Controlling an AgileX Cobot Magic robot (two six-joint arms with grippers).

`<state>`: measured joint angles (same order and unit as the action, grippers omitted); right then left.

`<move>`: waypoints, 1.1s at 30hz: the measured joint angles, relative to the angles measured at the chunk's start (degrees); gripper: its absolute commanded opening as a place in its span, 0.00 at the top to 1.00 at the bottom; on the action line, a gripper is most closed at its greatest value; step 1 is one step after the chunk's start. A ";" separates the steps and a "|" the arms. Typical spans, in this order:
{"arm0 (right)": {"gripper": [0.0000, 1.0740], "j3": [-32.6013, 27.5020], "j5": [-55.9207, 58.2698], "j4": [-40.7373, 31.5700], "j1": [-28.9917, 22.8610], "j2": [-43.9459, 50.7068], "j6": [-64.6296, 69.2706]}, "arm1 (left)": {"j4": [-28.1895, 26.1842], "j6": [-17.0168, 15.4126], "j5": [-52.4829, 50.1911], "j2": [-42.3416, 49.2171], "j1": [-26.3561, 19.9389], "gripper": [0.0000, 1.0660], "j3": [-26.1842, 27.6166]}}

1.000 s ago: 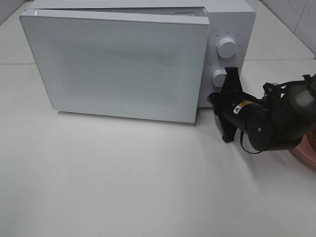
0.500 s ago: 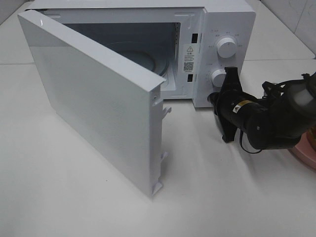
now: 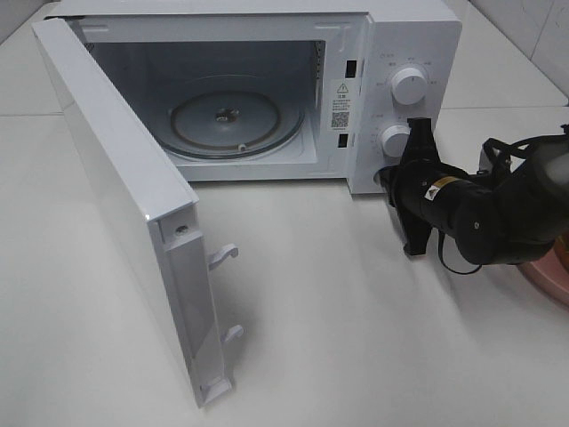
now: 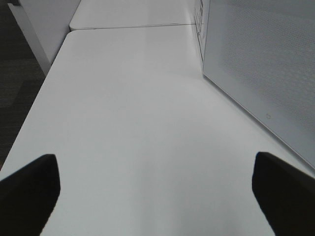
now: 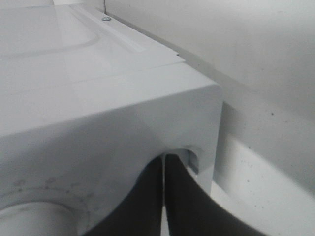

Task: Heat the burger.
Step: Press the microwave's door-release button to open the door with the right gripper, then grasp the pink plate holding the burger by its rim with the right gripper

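The burger is out of view. Only the rim of the pink plate (image 3: 553,277) shows at the right edge, behind my right arm. The white microwave (image 3: 400,36) stands open, its door (image 3: 116,178) swung far out to the left and the glass turntable (image 3: 225,120) bare. My right gripper (image 3: 388,175) is shut and empty, fingertips against the lower front corner of the control panel, below the lower knob (image 3: 395,140). In the right wrist view the closed fingers (image 5: 147,206) touch the microwave's white corner (image 5: 197,113). My left gripper (image 4: 157,191) is open and empty over bare table.
The open door (image 4: 261,64) juts over the table's left front, with latch hooks (image 3: 224,256) on its edge. An upper knob (image 3: 408,85) sits on the panel. The white table (image 3: 356,338) runs in front, and its left edge (image 4: 44,98) drops to dark floor.
The microwave door has swung from nearly closed to wide open, showing the turntable. My right arm has eased slightly back to the right. The left gripper's earlier state is not shown.
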<state>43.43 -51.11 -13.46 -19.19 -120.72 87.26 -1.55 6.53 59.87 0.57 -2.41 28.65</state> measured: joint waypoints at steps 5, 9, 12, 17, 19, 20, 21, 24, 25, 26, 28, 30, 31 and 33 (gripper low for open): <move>1.00 -2.35 2.35 2.98 0.63 3.21 1.20 | 0.00 0.00 0.00 0.00 0.00 0.06 0.00; 1.00 -3.84 3.44 4.53 0.69 4.70 1.26 | 0.00 0.00 0.00 0.00 0.00 0.06 0.00; 1.00 -5.39 5.90 6.07 0.69 6.36 1.26 | 0.00 0.00 0.00 0.00 0.00 0.06 0.00; 1.00 -8.54 12.03 9.51 0.69 11.92 0.57 | 0.00 0.00 0.00 0.00 0.00 0.06 0.00; 1.00 -9.22 15.07 9.97 0.69 14.38 -1.09 | 0.00 0.00 0.00 0.00 0.00 0.06 0.00; 1.00 -9.22 15.07 9.97 0.69 14.38 -1.09 | 0.00 0.00 0.00 0.00 0.00 0.06 0.00; 1.00 -9.45 19.88 10.43 0.69 17.30 -4.18 | 0.00 0.00 0.00 0.00 0.00 0.06 0.00; 0.99 -9.51 27.22 10.89 0.69 21.72 -8.94 | 0.00 0.00 0.00 0.00 0.00 0.06 0.00; 0.98 -9.51 29.79 11.00 0.69 23.26 -11.12 | 0.00 0.00 0.00 0.00 0.00 0.06 0.00; 0.98 -9.51 29.79 11.00 0.69 23.26 -11.12 | 0.00 0.00 0.00 0.00 0.00 0.06 0.00; 0.98 -9.57 36.78 10.94 0.80 27.16 -17.88 | 0.00 0.00 0.00 0.00 0.00 0.06 0.00; 0.98 -9.57 40.74 10.94 0.92 29.62 -22.92 | 0.00 0.00 0.00 0.00 0.00 0.06 0.00; 0.98 -9.57 42.86 10.94 0.92 30.71 -25.50 | 0.00 0.00 0.00 0.00 0.00 0.06 0.00; 0.98 -9.17 47.56 10.94 0.97 32.49 -30.42 | 0.00 0.00 0.00 0.00 0.00 0.06 0.00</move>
<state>34.26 -3.55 -2.52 -18.22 -88.24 56.84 -1.55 6.53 59.87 0.57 -2.41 28.65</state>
